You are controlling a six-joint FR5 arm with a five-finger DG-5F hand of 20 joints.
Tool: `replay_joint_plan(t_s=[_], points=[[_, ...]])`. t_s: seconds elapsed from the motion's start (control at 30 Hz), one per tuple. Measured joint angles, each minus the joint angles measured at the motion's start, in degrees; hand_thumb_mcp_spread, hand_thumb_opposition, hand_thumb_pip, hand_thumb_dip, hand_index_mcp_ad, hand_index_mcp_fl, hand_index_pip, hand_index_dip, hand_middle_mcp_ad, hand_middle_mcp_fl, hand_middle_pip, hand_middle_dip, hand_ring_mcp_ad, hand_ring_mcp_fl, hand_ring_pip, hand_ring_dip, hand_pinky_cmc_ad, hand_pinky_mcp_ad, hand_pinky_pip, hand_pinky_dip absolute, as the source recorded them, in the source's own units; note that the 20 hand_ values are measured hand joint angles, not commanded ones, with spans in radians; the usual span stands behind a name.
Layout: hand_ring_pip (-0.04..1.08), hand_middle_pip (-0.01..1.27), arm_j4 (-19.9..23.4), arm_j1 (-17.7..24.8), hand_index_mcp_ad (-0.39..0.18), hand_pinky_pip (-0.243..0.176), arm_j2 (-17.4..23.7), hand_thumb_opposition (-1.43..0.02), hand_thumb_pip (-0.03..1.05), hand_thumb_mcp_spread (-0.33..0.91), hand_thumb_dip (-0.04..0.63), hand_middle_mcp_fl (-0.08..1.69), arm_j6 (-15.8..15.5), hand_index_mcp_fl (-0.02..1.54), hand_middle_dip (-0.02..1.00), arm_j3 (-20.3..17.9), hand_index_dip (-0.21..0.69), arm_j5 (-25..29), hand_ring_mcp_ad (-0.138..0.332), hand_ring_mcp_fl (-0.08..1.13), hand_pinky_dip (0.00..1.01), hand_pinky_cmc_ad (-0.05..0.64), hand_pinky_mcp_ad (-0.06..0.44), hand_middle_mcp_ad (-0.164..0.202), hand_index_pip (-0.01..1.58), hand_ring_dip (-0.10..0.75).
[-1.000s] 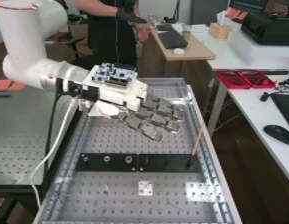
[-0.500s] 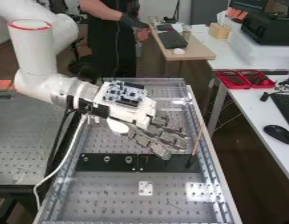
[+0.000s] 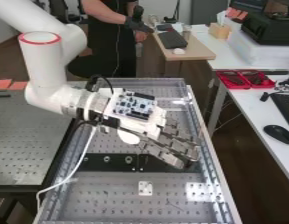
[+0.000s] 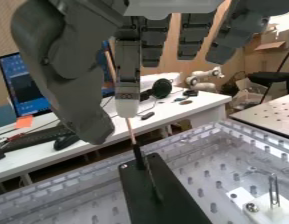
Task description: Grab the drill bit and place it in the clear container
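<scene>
In the high view the hand [image 3: 166, 146] hangs over the right-hand part of the black block [image 3: 115, 165], its fingers curling closed towards the slender brown rod at the block. The arm [image 3: 51, 85] reaches it from beyond the block, at the upper left, with a circuit board [image 3: 135, 106] on top near the wrist. Three round metal pieces [image 3: 107, 159] sit in the left part of the block, and a small white plate [image 3: 146, 188] lies on the near side of it. In the wrist view the thumb [image 4: 68, 75] and fingers stand apart above the block. A thin dark shaft, probably the drill bit [image 4: 153, 179], is at the block, just beside the dark lower end of the slender brown rod [image 4: 131, 131]. Beyond the block is a white table [image 4: 174, 107] with a monitor [image 4: 25, 85].
</scene>
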Motion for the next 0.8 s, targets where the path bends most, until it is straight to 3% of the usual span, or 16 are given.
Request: replay_joint_plan(t_s=[0.23,0.8], points=[[0.07,0.14,1.36,-0.63,0.014,-0.105,-1.36,-0.88,0.68,0.42,0.283,0.05,0.01,0.02,0.1,0.84,0.367,-0.71,0.129,0.0,0.19,0.281,0.162,0.01,1.49,0.002],[0.09,0.14,3.12,-2.06,0.014,-0.089,-5.34,-0.88,0.62,0.46,0.283,0.14,0.18,0.1,0.12,3.59,0.363,-2.86,0.129,0.0,0.18,0.281,0.147,0.012,1.5,0.002]])
